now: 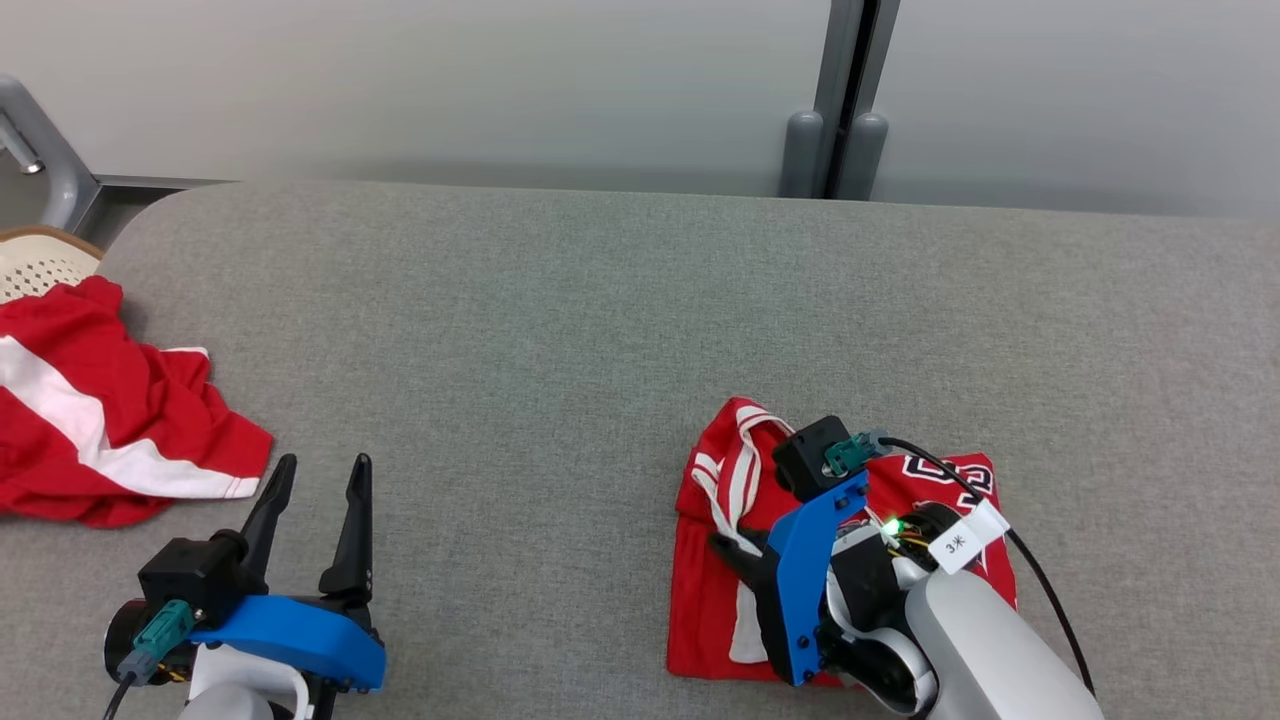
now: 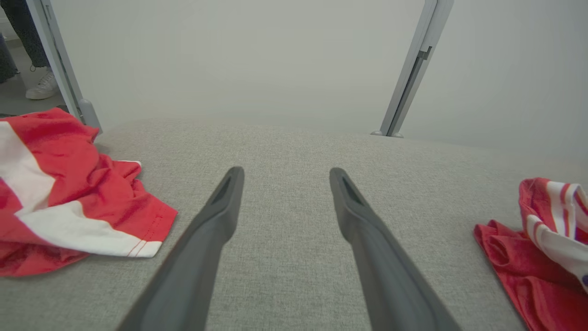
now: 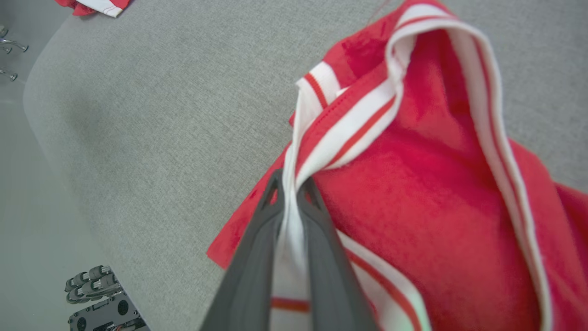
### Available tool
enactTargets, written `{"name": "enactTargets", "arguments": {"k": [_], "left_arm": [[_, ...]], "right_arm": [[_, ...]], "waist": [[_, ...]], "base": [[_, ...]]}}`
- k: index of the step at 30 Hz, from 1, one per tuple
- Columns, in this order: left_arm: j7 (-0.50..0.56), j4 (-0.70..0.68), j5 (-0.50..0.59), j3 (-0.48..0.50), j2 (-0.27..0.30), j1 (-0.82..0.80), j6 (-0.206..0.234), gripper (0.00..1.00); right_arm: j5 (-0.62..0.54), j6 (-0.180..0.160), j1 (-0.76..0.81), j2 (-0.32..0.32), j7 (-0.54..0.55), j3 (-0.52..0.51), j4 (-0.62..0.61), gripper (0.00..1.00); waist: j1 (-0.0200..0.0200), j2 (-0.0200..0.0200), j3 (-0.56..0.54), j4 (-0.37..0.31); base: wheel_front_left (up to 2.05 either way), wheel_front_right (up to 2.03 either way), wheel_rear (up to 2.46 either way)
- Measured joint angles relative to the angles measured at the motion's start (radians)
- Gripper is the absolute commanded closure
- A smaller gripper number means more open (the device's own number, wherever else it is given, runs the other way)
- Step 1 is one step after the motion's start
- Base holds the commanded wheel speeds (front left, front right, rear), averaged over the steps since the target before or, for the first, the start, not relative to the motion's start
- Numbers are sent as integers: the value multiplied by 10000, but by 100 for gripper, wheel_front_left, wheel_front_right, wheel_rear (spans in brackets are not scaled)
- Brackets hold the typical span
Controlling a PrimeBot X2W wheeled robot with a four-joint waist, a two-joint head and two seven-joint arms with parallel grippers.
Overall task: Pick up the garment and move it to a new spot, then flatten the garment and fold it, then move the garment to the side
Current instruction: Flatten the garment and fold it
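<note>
The garment [image 1: 705,600] is a red jersey with white striped trim, lying folded at the front right of the grey padded table [image 1: 560,330]. My right gripper [image 1: 725,548] comes in from the lower right and is shut on the garment's white trim band at its left side. In the right wrist view the band runs between the closed fingers of that gripper [image 3: 290,181], with the garment [image 3: 413,184] spread beyond. My left gripper [image 1: 323,462] rests at the front left, open and holding nothing. In the left wrist view, the left gripper [image 2: 285,172] points over bare table, and the garment [image 2: 528,257] lies far to the right.
A second red garment with a white stripe [image 1: 110,420] [image 2: 69,184] lies crumpled at the table's left edge. A cream perforated basket [image 1: 35,265] stands behind it. A grey post [image 1: 835,150] rises beyond the far edge. A person's shoe [image 2: 43,87] is on the floor.
</note>
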Motion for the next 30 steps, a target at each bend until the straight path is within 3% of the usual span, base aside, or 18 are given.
{"name": "enactTargets", "arguments": {"k": [5,7,12,21,26,30], "left_arm": [[-10,19,-61,-19,-2,8,4,0],[-12,19,-73,-19,4,19,10,0],[-17,-67,-148,92,92,131,98,0],[-23,-359,-236,180,173,252,267,0],[-8,-405,-173,13,176,242,209,0],[-8,-437,-176,40,255,178,209,0]], "right_arm": [[863,0,-165,4,-495,330,222,0],[1413,0,-170,2,-802,523,-128,0],[1499,0,-234,21,-1691,297,-1429,0],[-897,0,1181,-84,-3124,-2303,-3191,0],[-2065,0,2722,-107,-3931,-3572,-3359,0],[-2357,0,3753,-10,-4420,-3791,-3030,0]], "waist": [[0,0,-71,74],[1,0,-102,72],[0,0,-171,-74],[0,0,-164,-387],[0,0,-169,-279],[0,0,-228,-219]], "base": [[0,0,0],[0,0,0],[0,0,0],[0,0,0],[0,0,0],[0,0,0]]}}
